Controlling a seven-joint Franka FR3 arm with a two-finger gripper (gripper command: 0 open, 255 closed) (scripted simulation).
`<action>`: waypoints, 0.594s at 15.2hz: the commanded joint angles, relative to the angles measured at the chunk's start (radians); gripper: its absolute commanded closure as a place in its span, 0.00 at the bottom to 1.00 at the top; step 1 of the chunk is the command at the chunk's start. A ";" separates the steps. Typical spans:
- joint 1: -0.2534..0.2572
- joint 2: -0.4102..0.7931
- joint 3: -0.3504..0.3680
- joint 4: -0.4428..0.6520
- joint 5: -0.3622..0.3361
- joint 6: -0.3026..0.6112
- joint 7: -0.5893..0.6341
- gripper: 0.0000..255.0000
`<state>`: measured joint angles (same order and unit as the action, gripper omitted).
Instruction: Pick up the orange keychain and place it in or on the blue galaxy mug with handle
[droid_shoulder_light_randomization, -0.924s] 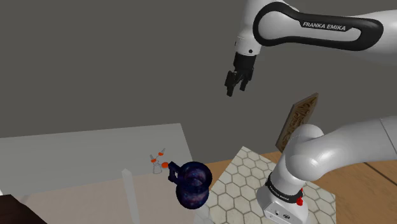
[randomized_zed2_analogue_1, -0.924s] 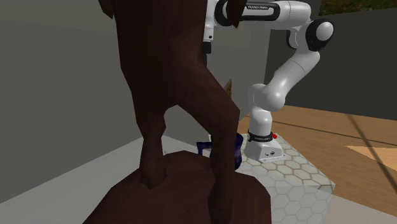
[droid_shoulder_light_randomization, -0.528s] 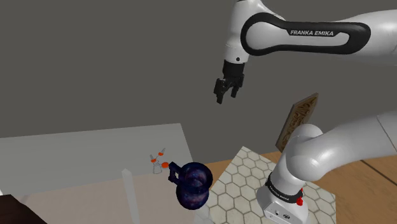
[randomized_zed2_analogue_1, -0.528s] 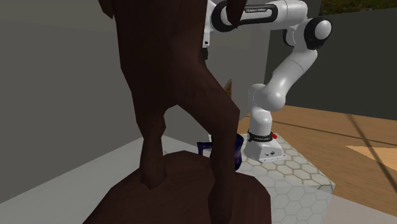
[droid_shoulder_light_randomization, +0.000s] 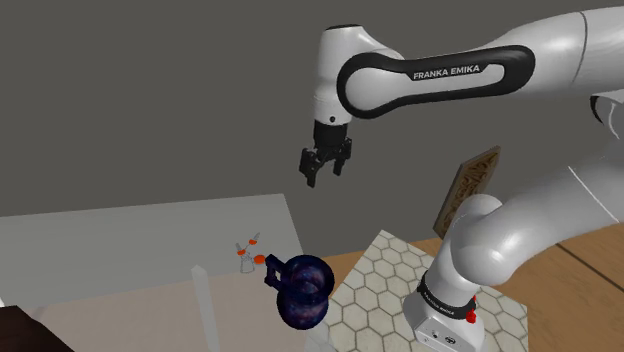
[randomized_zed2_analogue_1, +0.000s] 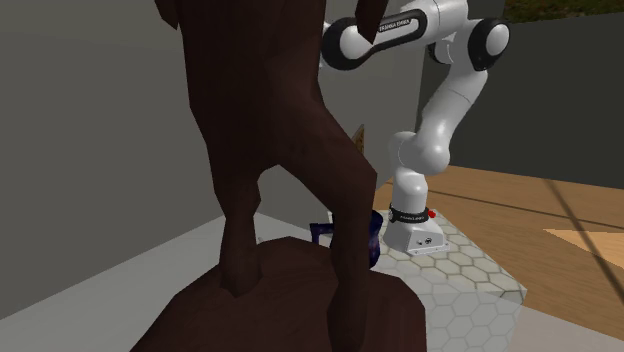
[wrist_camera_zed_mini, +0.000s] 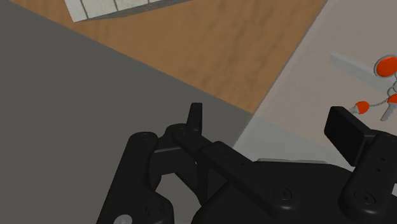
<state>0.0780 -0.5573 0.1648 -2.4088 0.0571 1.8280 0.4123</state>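
Since the tool (droid_shoulder_light_randomization: 325, 165) hangs high, jaws apart and empty, well apart from the keychain (droid_shoulder_light_randomization: 247, 252), which lies on the surface (droid_shoulder_light_randomization: 120, 250) just beside the mug (droid_shoulder_light_randomization: 303, 288), on the shoulder view's left, nothing is done yet: grasp and placing remain.

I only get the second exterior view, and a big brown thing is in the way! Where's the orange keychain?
Observer: The keychain lies right beside the mug.
Operator: Where's the tool?
Observer: The tool hangs high in the air, far from both.
Operator: Is it holding anything?
Observer: No. Its fingers stand apart with nothing between them.
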 joint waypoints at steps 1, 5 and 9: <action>0.010 0.054 0.035 0.011 0.015 0.038 0.046 0.00; 0.025 0.177 0.099 0.052 0.027 0.110 0.134 0.00; 0.036 0.313 0.159 0.113 0.020 0.174 0.226 0.00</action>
<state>0.1119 -0.2856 0.3078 -2.3095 0.0807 1.9771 0.6127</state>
